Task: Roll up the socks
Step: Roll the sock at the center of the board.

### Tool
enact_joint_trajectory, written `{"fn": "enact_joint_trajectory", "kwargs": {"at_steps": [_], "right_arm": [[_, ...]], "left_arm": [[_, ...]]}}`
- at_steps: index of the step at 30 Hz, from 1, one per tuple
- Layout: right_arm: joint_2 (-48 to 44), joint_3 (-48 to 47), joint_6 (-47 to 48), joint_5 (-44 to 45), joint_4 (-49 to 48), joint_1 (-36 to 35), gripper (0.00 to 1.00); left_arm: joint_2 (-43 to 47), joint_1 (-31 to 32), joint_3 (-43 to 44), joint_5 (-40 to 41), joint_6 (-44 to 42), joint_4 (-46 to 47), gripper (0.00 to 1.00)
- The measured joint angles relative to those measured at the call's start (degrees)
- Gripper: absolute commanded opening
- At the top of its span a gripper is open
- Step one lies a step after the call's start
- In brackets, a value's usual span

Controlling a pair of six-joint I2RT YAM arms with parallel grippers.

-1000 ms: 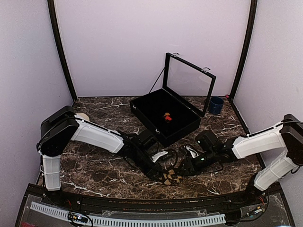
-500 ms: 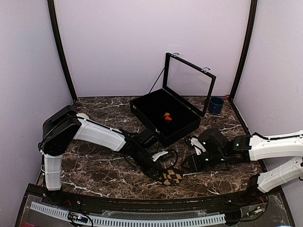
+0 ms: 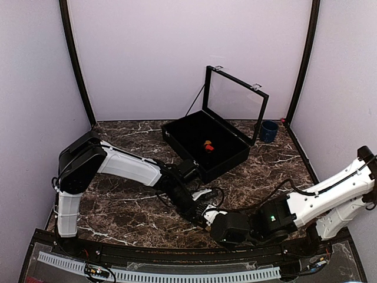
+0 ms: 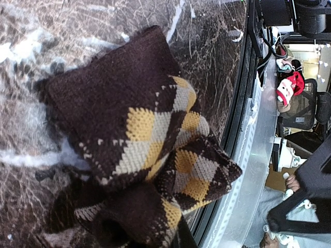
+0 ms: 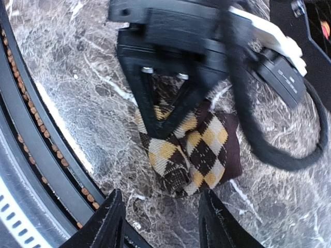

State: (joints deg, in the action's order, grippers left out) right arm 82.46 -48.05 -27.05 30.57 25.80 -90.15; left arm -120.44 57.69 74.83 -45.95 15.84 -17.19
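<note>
Left gripper (image 5: 164,121) pinches the tan sock (image 5: 207,150), seemingly rolled; right gripper (image 5: 161,200) gapes, hiding it overhead.

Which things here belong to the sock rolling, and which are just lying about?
Job:
- tan-diamond sock, pinched in the left gripper
- right gripper, jaws open, facing that sock

Lying about:
- red-and-orange bundle inside the black box
- black box itself, lid up
- blue cup
</note>
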Motion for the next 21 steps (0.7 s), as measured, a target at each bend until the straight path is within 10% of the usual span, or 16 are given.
{"fn": "enact_joint_trajectory", "kwargs": {"at_steps": [21], "right_arm": [[10.71,-2.40,14.64,3.69,-3.41,-1.31,0.48]], "left_arm": [[-0.92,-0.02,1.36,-2.14,-2.69,-3.85,0.00]]}}
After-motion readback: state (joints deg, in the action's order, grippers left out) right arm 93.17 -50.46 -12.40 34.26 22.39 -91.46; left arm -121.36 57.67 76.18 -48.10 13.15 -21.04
